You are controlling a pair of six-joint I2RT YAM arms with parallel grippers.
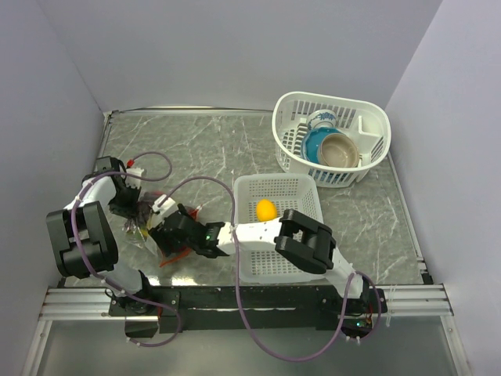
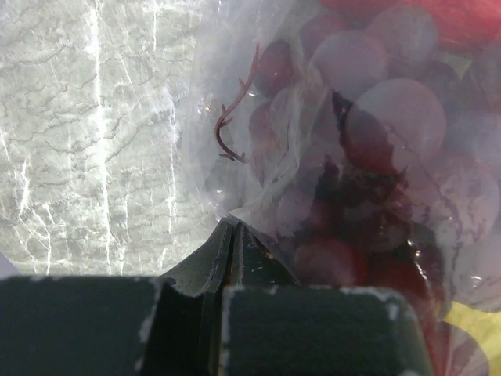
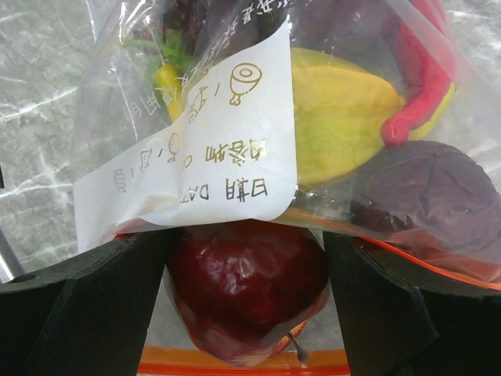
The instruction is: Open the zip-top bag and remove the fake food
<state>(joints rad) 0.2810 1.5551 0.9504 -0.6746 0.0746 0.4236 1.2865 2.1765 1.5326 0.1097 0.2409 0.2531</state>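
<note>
The clear zip-top bag lies at the table's left, its orange-red zipper strip toward the near side. My left gripper is shut on a fold of the bag's plastic; purple grapes show through the film. My right gripper has its fingers on both sides of the dark red apple, which fills the gap, just above the zipper strip. A yellow star fruit, a green piece and a white label show in the bag. A yellow-orange round fruit lies in the near white basket.
A second white slotted basket at the back right holds a blue bowl and a tan bowl. Grey walls close in the left, back and right sides. My right arm stretches across the near basket's front.
</note>
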